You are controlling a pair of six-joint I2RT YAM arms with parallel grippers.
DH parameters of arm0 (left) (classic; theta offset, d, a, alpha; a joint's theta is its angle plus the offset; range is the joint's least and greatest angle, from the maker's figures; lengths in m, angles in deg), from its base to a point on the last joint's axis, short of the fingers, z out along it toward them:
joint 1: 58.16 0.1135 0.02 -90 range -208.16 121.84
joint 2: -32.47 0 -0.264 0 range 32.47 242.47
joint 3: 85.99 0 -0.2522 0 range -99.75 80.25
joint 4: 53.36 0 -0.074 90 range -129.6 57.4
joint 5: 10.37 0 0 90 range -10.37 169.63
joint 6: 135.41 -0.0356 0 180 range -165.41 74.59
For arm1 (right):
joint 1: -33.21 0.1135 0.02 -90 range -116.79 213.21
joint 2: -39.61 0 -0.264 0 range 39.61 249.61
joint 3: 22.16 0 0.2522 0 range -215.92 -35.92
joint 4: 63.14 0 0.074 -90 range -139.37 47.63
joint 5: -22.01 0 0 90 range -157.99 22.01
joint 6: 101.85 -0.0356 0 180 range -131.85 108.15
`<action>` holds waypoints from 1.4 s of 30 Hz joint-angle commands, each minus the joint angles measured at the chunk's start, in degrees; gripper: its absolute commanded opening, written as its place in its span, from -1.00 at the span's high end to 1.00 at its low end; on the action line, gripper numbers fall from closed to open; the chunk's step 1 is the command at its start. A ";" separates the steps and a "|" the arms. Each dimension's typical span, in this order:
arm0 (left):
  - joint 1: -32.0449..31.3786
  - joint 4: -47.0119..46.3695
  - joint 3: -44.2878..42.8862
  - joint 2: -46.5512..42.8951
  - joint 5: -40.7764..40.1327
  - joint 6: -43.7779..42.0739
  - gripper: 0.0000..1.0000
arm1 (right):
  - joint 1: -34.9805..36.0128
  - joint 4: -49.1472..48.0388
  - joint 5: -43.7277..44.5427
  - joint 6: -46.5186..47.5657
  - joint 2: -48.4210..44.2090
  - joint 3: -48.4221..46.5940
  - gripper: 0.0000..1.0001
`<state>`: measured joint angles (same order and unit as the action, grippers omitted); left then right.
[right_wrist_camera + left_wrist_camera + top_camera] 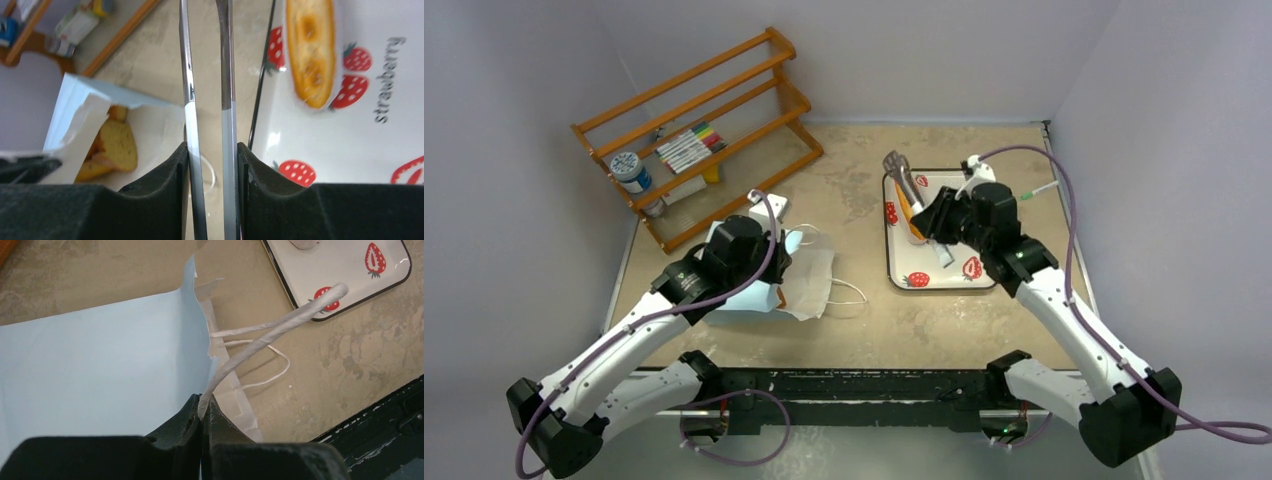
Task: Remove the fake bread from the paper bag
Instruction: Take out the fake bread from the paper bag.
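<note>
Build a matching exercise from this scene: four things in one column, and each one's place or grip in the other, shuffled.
Things
1. left claw
2. right claw
3. long loaf
4. golden slice

Places or states
A. on the strawberry tray
B. inside the paper bag
C. shut on the string handle
D. gripping the metal tongs

Pairs: 1-C, 2-D, 3-A, 4-B
</note>
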<state>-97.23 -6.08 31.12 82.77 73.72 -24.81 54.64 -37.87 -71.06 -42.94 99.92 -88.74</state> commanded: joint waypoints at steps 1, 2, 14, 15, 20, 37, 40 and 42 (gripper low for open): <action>-0.29 -3.44 -4.22 2.80 1.34 -5.14 1.00 | 4.60 1.00 -4.74 -2.45 -4.24 3.93 0.73; -0.25 -3.39 -4.81 3.50 1.23 -5.78 1.00 | 5.67 0.98 -5.58 -2.63 -4.85 4.76 0.73; -1.68 -3.24 -8.51 11.99 -4.19 -11.29 1.00 | 11.18 -3.70 -20.79 -0.02 -6.10 14.38 0.73; -2.39 -3.56 -8.33 12.59 -4.58 -11.47 1.00 | 11.52 -4.29 -22.11 0.42 -5.46 14.95 0.73; -7.52 -5.27 -7.59 16.62 -5.20 -13.74 1.00 | 12.90 -8.49 -26.81 1.51 -0.78 18.06 0.73; -21.83 0.27 -11.40 21.63 -16.45 -22.68 1.00 | 14.32 -14.21 -34.90 2.38 5.78 21.79 0.63; -21.84 1.40 -11.22 20.53 -17.94 -22.64 1.00 | 14.34 -14.83 -37.05 1.75 5.83 22.46 0.57; -21.82 2.11 -11.19 20.43 -18.12 -22.35 1.00 | 14.33 -14.94 -38.42 2.01 5.93 22.73 0.55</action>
<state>-118.96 -5.54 20.98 105.42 58.85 -46.14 68.56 -49.36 -103.94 -41.15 107.03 -66.25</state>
